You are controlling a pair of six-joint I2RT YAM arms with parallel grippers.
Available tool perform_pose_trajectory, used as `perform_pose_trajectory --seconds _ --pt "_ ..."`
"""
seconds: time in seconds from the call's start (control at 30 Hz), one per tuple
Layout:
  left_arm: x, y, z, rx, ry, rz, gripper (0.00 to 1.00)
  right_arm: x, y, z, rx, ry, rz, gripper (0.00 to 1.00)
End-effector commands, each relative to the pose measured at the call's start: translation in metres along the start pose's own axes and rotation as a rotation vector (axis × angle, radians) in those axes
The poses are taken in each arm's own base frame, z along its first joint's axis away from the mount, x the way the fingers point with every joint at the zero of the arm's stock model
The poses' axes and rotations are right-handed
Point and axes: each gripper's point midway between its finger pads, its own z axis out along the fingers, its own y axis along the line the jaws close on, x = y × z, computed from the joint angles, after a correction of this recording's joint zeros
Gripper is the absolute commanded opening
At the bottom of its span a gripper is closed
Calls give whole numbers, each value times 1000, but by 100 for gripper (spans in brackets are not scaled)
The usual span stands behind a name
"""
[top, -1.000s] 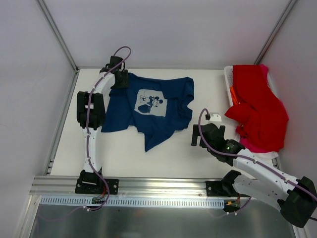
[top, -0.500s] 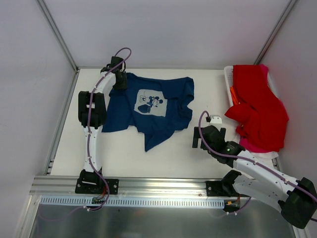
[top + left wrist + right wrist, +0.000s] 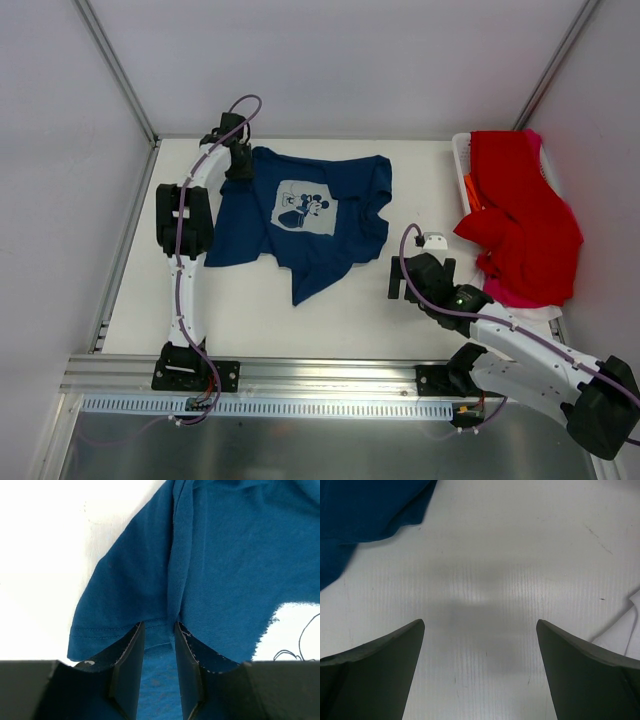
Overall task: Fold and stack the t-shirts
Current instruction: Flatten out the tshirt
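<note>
When checked, found left gripper (image 3: 159, 626) part open at sleeve fold of the navy t-shirt (image 3: 350, 215) at far left of the table (image 3: 250, 310), cloth running rightward toward right gripper (image 3: 480, 622), gaping wide just off its edge.

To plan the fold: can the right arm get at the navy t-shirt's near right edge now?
Probably yes. The right gripper stands open over bare table, the navy t-shirt lies close beside it, and nothing lies between them.

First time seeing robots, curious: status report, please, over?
Left gripper part open over navy tee at sleeve seam. Right gripper open, over table. Red tee heaped on basket. Nothing in the way.
</note>
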Motion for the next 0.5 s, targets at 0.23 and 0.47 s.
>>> perform_pose_trajectory --seconds 0.23,0.47 --pt "-12 -7 -5 55 -6 8 34 -8 4 1 -2 -26 5 100" --pt "-10 -12 -2 79 15 15 34 -7 2 1 1 -26 -1 100"
